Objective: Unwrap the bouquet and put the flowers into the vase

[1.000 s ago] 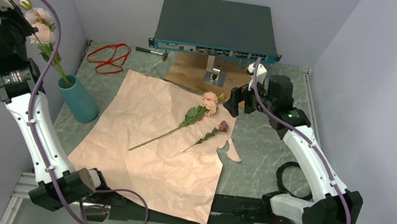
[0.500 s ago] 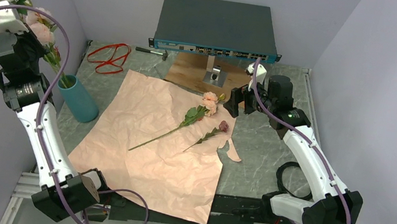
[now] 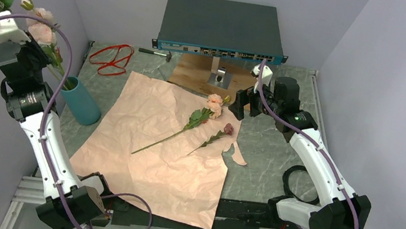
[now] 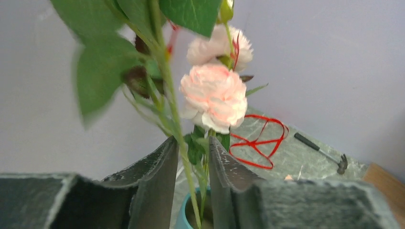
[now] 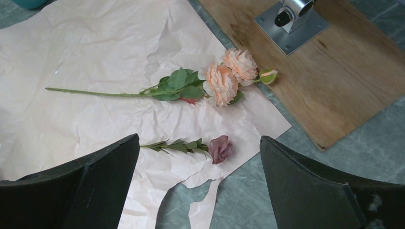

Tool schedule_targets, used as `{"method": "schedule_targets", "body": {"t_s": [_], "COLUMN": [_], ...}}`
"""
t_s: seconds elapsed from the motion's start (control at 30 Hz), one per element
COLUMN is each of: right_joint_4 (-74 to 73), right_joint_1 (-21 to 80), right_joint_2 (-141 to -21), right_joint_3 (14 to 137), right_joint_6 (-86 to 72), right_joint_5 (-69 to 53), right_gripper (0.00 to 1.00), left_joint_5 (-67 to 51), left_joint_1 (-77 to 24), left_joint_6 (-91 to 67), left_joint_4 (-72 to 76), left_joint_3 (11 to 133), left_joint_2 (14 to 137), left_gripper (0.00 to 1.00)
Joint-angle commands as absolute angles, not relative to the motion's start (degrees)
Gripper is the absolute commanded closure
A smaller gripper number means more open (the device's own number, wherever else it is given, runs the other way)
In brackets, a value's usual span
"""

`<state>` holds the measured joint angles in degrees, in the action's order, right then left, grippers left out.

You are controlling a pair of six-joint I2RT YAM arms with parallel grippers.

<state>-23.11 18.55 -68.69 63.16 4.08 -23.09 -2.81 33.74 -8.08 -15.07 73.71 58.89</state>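
Only the left wrist camera shows the left gripper (image 4: 192,145) barely parted around the stems of the flowers (image 4: 215,95), seemingly loose, which stand in the vase (image 3: 80,101). Over the pink paper (image 3: 155,144) and its two loose roses (image 5: 219,83), the right gripper (image 5: 199,143) hangs spread wide, holding nothing.

Robot lab booth. Plain pale walls (image 3: 348,27) close around grey table (image 3: 266,152). Left arm (image 3: 44,135), right arm (image 3: 316,159) bolted at near edge. Flat box with plug holes (image 3: 222,25) on stand (image 3: 216,75).
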Motion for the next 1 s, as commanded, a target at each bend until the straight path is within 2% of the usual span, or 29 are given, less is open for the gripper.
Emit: {"method": "schedule_targets", "body": {"t_s": [0.0,0.13,0.23,0.27,0.43,0.67,0.8,0.97], "right_joint_4": [-21.4,-21.2,-21.0,-20.9,-21.0,-20.9,-20.9,-21.0], "right_joint_1": [18.5,18.5,18.5,18.5,18.5,18.5,18.5,18.5], "right_joint_2": [-67.7,-67.3,-66.9,-66.8,-66.8,-66.5,-66.7,-67.1], "right_joint_3": [63.7,63.3,62.7,62.6,62.7,62.1,62.1,62.4], "right_joint_6": [4.4,4.3,4.0,3.9,4.3,4.1,3.9,3.8], "right_joint_5": [-23.9,-24.0,-24.0,-24.1,-24.2,-24.3,-24.6,-24.8], "right_gripper": [0.0,0.0,0.0,0.0,0.0,0.0,0.0,0.0], "left_joint_5": [-3.4,-5.5,-5.4,-5.2,-11.3,-12.2,-18.9,-33.1], "left_joint_1": [33.9,33.9,33.9,33.9,33.8,33.7,33.7,33.6], "left_joint_6": [-8.7,-8.3,-7.9,-7.8,-6.1,-3.5,0.2,8.0], "left_joint_4": [-23.9,-25.3,-25.2,-25.3,-28.5,-34.8,-39.4,-48.6], "left_joint_3": [72.9,72.4,71.8,71.8,74.8,75.6,75.9,75.9], "left_joint_2": [59.5,58.7,58.0,58.0,58.1,54.8,53.6,55.0], "left_gripper": [0.62,0.61,0.7,0.7,0.54,0.47,0.37,0.38]}}
